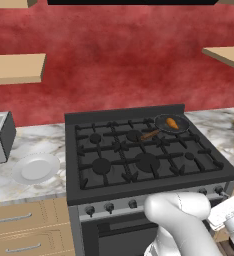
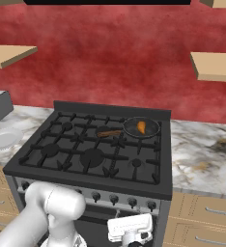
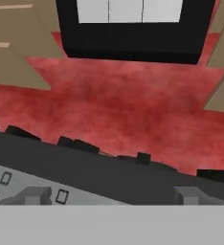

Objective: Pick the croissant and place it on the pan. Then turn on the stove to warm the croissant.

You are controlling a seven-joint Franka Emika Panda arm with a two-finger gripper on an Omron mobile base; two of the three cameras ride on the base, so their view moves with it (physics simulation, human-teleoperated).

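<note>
Stove [image 2: 93, 149] is spanning mid frame in right base view, knob row [image 2: 112, 198] along its silver front. Pan [image 2: 141, 127] is sitting on back-right burner w/ croissant [image 2: 141, 127] lying inside. Gripper [image 2: 134, 237] is hanging at bottom centre, jaws wide open & empty, just below the knobs, which are lying up-frame of it

Orange-brown croissant [image 1: 172, 122] in dark pan [image 1: 165, 126] with brown handle; black stove [image 1: 139, 150], silver front; white plate [image 1: 35, 168]; grey-veined marble worktop [image 1: 29, 145]; mottled red wall [image 1: 119, 65].
</note>
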